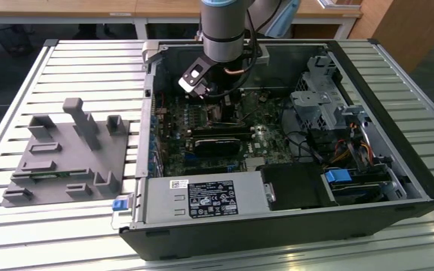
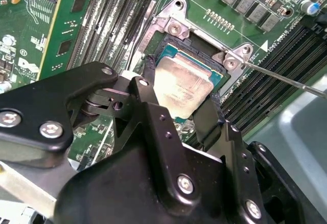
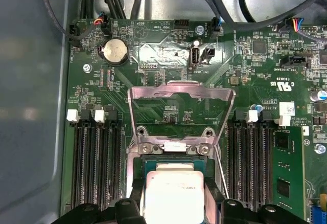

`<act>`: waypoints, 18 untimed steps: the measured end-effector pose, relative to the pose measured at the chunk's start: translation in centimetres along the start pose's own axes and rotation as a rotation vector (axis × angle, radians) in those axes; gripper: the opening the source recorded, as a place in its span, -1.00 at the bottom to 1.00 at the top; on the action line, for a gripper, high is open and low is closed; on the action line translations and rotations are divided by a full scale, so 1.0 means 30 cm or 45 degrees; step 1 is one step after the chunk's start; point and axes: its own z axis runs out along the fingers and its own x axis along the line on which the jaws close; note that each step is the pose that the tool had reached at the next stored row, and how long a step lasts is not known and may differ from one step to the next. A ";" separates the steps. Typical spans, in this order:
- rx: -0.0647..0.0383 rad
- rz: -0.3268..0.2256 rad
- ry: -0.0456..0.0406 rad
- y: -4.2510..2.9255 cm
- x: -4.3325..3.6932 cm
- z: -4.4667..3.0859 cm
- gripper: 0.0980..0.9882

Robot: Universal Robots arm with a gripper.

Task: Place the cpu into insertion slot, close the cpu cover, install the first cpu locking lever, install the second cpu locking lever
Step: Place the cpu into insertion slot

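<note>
The cpu (image 3: 172, 191) sits over the slot (image 3: 132, 162), dull metal top facing the camera. The gripper (image 3: 176, 206) is closed on it, with black fingers (image 3: 127, 211) against two opposite edges. Just beyond, the cover (image 3: 180, 98) stands open on its hinge. Memory slots (image 3: 94, 157) flank the socket on the green board (image 3: 245, 65). A coin battery (image 3: 114, 51) lies farther off, near black cables (image 3: 113, 1).
</note>
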 end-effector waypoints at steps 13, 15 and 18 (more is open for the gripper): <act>0.000 0.010 -0.002 -0.002 0.003 0.015 0.00; 0.000 0.010 -0.002 -0.002 0.003 0.015 0.00; 0.000 0.010 -0.003 -0.002 0.003 0.015 0.00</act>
